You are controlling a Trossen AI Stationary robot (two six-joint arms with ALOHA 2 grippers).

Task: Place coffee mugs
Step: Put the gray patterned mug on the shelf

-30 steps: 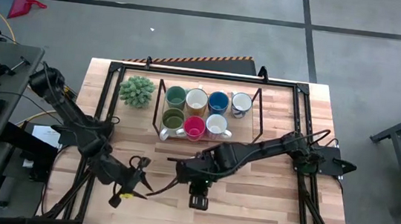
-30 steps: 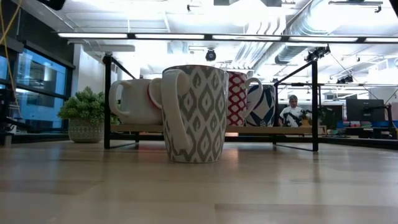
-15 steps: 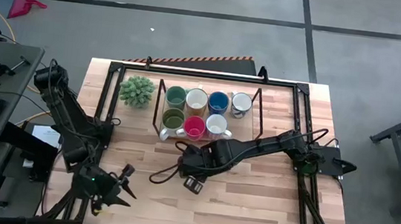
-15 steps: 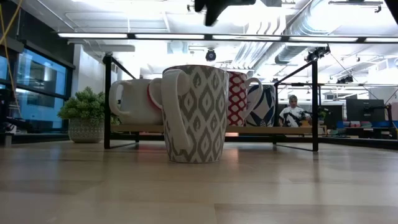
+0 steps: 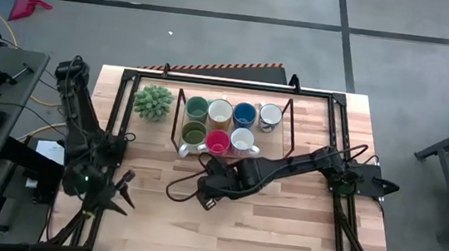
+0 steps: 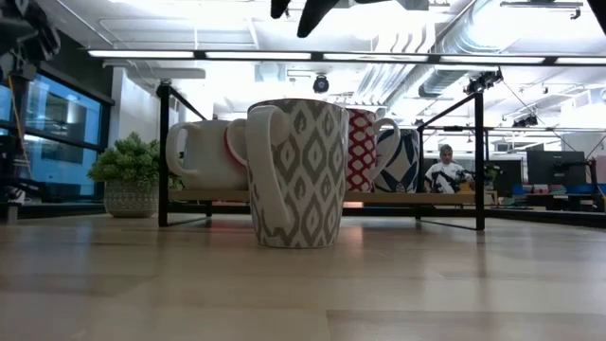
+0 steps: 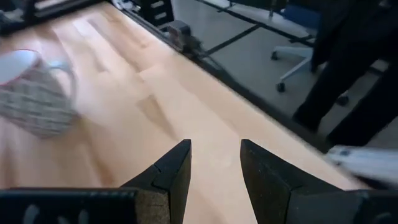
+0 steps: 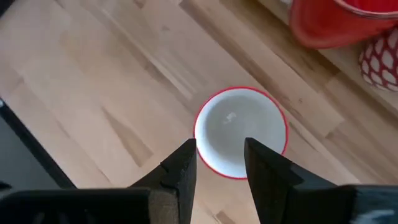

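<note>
A white mug with a grey pattern and a red rim (image 6: 296,173) stands upright on the table in front of the rack, handle toward the table's left; it also shows as the mug (image 8: 241,132) and the mug (image 7: 31,93). In the high view my right arm hides it. My right gripper (image 8: 217,152) hangs open well above it, fingers pointing down, and its tips show as the right gripper (image 6: 301,11). Several other mugs sit in the rack (image 5: 178,121), among them red (image 5: 217,143), blue (image 5: 244,113) and teal-green (image 5: 197,108). My left gripper (image 5: 121,194) is open near the table's left edge.
A spiky green potted plant (image 5: 153,101) stands left of the rack. The black metal frame runs around the table top. The red mug in the rack (image 8: 336,22) is close beside the patterned mug. Bare wood lies toward the near edge. A person (image 6: 443,170) sits far behind the table.
My left gripper has drawn back from the table's near middle toward its left edge. My right gripper has moved toward the far edge and the rack, coming over the patterned mug, and its fingertips have come into the top of the low view. The mug has stayed where it was.
</note>
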